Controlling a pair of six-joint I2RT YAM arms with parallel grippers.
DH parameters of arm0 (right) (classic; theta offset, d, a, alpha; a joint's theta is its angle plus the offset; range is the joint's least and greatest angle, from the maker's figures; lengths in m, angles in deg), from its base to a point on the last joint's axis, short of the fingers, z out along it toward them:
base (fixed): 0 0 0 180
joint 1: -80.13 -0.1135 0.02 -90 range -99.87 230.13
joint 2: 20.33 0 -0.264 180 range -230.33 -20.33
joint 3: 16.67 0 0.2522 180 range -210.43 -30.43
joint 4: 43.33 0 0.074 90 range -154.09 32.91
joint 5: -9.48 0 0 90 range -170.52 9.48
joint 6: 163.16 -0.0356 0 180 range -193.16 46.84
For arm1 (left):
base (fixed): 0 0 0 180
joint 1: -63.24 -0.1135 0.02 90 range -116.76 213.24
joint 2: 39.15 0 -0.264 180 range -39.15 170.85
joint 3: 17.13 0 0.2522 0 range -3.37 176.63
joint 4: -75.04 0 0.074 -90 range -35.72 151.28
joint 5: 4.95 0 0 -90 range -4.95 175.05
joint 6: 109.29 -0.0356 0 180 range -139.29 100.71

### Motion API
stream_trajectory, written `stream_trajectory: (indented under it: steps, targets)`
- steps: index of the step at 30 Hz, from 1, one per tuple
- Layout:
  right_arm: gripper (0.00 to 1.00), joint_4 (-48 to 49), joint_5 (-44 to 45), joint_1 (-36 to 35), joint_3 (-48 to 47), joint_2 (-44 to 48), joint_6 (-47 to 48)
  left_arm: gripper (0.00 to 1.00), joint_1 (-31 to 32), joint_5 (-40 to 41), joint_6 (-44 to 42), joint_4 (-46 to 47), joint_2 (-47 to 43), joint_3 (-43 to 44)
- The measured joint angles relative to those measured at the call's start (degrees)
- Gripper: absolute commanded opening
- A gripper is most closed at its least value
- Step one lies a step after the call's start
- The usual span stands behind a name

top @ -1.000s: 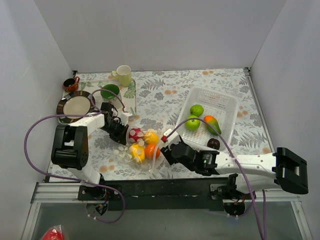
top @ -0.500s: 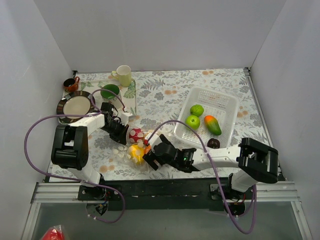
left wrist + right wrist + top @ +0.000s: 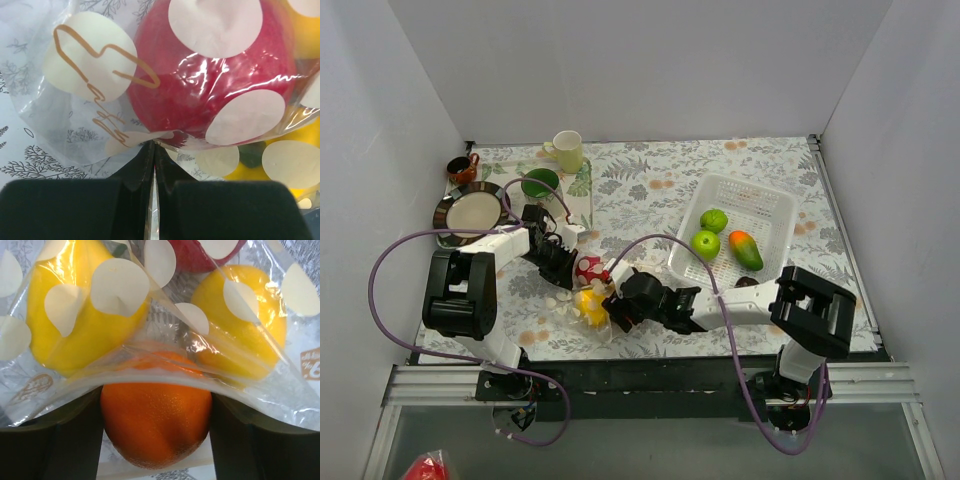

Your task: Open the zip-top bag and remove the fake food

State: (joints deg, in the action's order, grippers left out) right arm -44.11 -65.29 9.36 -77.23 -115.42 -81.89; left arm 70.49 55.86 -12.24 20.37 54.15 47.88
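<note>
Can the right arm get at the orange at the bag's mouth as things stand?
Probably yes: the right end effector straddles the orange at the zip-top bag mouth, and only loose film drapes over its top.

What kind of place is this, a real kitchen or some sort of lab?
Probably a robot test booth, not a kitchen: plain white walls box in a leaf-print table, two arms are bolted at its edge, and the fruit in the white basket looks plastic.

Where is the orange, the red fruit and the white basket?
orange (image 3: 156, 420), right wrist view: middle of its bare peel
red fruit (image 3: 165, 85), left wrist view: its left side
white basket (image 3: 767, 212), top view: bare floor
</note>
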Motion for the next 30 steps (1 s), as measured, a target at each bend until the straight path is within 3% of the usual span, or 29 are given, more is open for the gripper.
stream_trajectory:
  steps: [1,2,4,5,10,15,18,19,21,22,25,30]
  targets:
    - [0.5,0.3,-0.2,0.0,0.4,0.3,0.0,0.0,0.0,0.0,0.0,0.0,0.0,0.0]
    - [0.37,0.5,-0.4,0.1,1.0,0.9,-0.1,0.0,0.0,0.0,-0.1,0.0,0.0,0.0]
    - [0.26,0.1,-0.4,0.1,2.1,2.9,-0.1,0.0,0.0,0.0,-0.2,0.0,0.0,0.0]
    - [0.13,-0.4,-0.4,0.1,2.7,4.8,-0.3,0.0,0.0,0.0,-0.2,0.0,0.0,0.0]
    - [0.09,-4.0,2.7,0.1,3.7,17.7,0.0,0.0,0.0,0.1,-0.3,0.1,0.0,0.0]
    - [0.11,-6.1,11.2,2.3,4.8,33.6,1.9,0.0,0.0,0.1,-0.4,0.2,0.0,0.0]
    - [0.19,-8.4,15.7,10.5,5.6,38.9,2.0,0.0,0.0,0.1,-0.4,0.3,0.0,0.0]
    - [0.36,-9.7,17.3,16.0,6.0,40.0,1.4,0.0,0.0,0.0,-0.4,0.3,0.0,0.0]
    - [0.6,-12.2,20.2,24.7,6.7,40.4,0.7,0.0,0.0,0.0,-0.4,0.3,0.0,0.0]
    - [0.95,-13.8,21.0,28.4,7.0,40.0,-0.1,0.0,0.0,0.0,-0.4,0.2,0.0,0.0]
    - [0.98,-18.5,22.8,34.0,7.0,37.1,-1.8,0.0,0.0,0.0,-0.4,0.2,0.0,0.0]
    - [0.98,-26.4,23.4,34.7,4.4,30.8,-3.3,0.0,0.0,0.0,-0.4,0.2,0.0,0.0]
